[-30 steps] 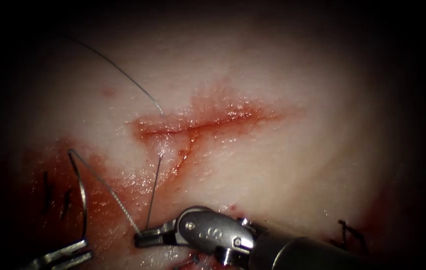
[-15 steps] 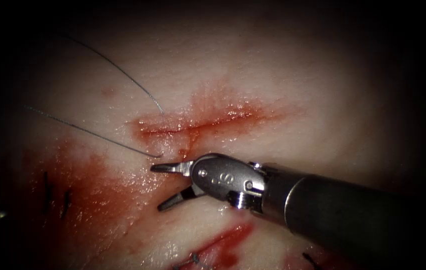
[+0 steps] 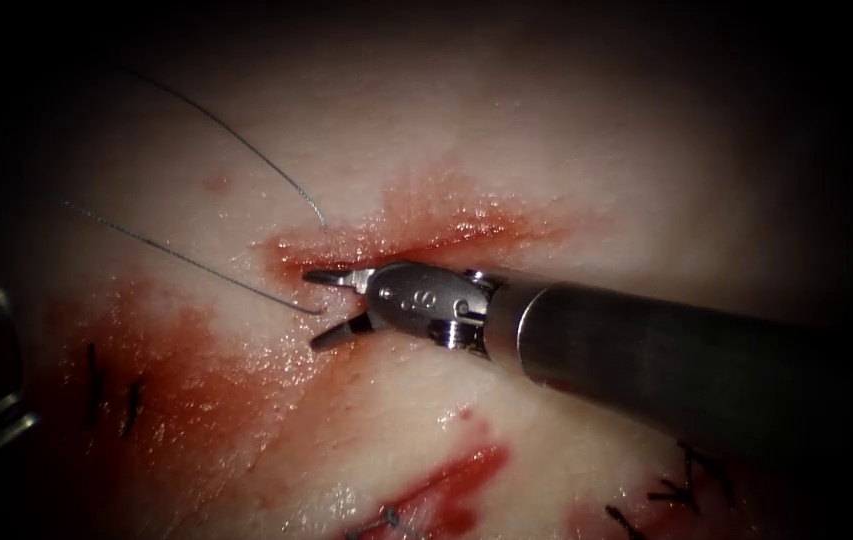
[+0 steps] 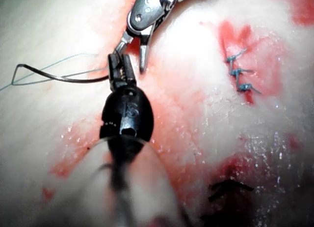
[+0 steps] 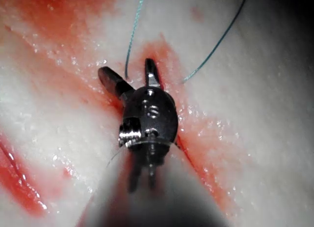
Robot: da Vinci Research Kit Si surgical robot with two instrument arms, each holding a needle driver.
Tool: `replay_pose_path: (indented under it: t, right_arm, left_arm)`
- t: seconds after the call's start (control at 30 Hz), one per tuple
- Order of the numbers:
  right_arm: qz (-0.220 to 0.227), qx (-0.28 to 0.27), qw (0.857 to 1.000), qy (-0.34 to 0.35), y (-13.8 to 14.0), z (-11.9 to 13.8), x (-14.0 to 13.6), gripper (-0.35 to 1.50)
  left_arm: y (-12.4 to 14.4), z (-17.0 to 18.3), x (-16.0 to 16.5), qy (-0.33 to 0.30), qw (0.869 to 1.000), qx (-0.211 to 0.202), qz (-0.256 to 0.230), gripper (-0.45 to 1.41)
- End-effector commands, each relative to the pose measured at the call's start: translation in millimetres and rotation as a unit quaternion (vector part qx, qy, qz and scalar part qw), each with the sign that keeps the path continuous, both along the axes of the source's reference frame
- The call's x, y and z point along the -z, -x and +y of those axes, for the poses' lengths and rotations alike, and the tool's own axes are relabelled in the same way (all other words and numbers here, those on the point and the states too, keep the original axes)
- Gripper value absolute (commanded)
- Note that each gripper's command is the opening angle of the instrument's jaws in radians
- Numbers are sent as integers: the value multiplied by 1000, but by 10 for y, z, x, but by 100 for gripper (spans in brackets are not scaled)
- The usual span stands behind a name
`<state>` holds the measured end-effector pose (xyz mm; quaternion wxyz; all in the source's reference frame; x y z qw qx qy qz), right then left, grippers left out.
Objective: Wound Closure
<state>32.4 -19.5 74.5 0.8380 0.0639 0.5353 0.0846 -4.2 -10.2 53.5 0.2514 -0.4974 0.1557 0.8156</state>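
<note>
Gaping wide and holding nothing, the right end effector [image 3: 311, 309] sits at the left end of the cut [image 3: 486, 228], one jaw on it and one just below. The thread [image 3: 176, 255] leaves the tissue [image 3: 566, 150] between those jaws, and its long axis runs up and left from the cut, so the right arm is the nearer. In the left wrist view, the left end effector [image 4: 120, 70] is clamped on the needle [image 4: 59, 78] close to one end, apparently clear of the tissue.
</note>
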Motion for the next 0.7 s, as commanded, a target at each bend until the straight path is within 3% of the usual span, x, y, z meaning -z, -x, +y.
replay_pose_path:
  t: [0.03, 0.07, 0.1, 0.27, 0.43, 0.57, 0.7]
  right_arm:
    - [4, 6, 1000, -1, -11, 1, -5, 27]
    - [5, 9, 1000, -1, -12, 0, -6, -13]
    - [6, 13, 1000, -2, -12, -1, -7, -35]
    - [3, 22, 1000, -2, -7, -5, -7, -35]
    - [2, 35, 999, -7, 9, -14, 11, -35]
    - [5, 53, 998, -33, 16, -42, 45, -35]
    - [11, 75, 996, -51, 12, -84, 103, -35]
  left_arm:
    - [5, 6, -6, 1, 1000, -2, -2, -45]
    - [6, 6, -7, 0, 1000, -1, -1, -45]
    - [6, 7, -7, 0, 1000, -1, -1, -45]
    - [12, 10, -10, 0, 1000, -3, -5, -45]
    - [19, 15, -18, 1, 1000, -6, -9, -45]
    - [26, 19, -30, 9, 1000, -6, -2, -45]
    - [35, 21, -50, 14, 1000, 0, 3, -45]
